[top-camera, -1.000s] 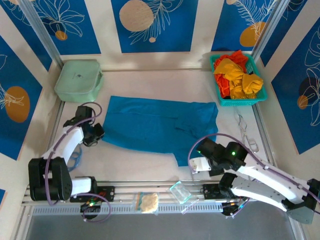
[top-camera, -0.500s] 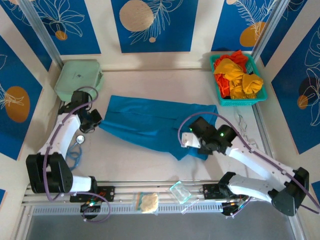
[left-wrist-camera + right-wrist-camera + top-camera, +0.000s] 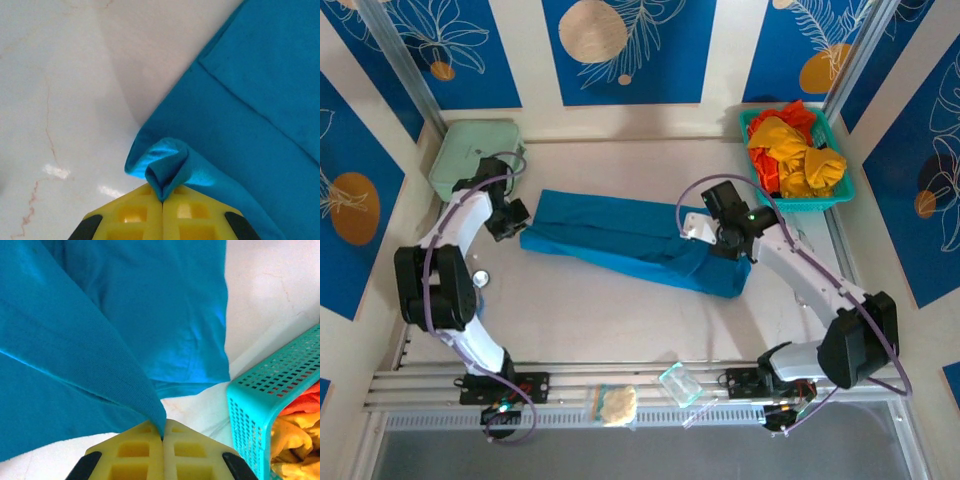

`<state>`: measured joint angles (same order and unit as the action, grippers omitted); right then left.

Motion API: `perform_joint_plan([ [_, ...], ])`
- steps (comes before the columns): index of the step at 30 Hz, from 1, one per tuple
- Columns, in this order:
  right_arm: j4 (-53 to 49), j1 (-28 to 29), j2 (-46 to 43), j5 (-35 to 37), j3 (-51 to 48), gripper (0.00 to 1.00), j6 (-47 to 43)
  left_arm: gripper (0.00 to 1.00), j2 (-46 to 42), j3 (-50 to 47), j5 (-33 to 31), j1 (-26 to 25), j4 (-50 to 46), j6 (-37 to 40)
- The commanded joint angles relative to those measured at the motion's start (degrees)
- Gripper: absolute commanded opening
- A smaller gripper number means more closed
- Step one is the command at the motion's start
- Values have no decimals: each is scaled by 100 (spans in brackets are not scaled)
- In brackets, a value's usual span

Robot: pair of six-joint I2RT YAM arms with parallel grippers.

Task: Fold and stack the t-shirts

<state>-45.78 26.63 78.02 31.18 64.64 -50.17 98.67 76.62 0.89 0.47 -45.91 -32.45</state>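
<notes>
The left gripper (image 3: 162, 200) and right gripper (image 3: 162, 438) are clamping opposite ends of the teal t-shirt (image 3: 620, 240), which is lying mid-table (image 3: 620, 320), its long axis running left-right and dipping slightly nearer rightward.

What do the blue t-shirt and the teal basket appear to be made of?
Blue t-shirt: soft matte knit cloth, probably cotton; it creases, drapes and shows stitched hems. Teal basket: likely rigid moulded plastic, faintly glossy, with evenly punched mesh walls.

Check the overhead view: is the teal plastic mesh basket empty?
No, the teal plastic mesh basket holds crumpled yellow-orange and red cloth shirts.
</notes>
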Motion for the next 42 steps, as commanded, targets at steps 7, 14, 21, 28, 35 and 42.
perform_joint_plan([
  [7, 783, -393, 1249, -119, 320, 0, 585, 0, 1091, 772, -447, -185, 43, 81],
  [14, 1070, -782, 1981, 51, 696, 0, 1740, 2, 1570, 1274, -654, -284, -58, 39],
  [21, 1118, -1196, 2429, -267, 954, 0, 2795, 14, 1772, 1338, -718, -284, 18, -19],
  [28, 727, -1275, 2988, -628, 1499, 31, 4154, 53, 1693, 1340, -575, -308, 56, -8],
  [35, 475, -1310, 2678, -998, 1463, 41, 5756, 91, 913, 1342, -507, -378, -112, 235],
  [42, 37, -1241, 1657, -1571, 895, 41, 7259, 100, -11, 1268, -365, -553, -214, 851],
])
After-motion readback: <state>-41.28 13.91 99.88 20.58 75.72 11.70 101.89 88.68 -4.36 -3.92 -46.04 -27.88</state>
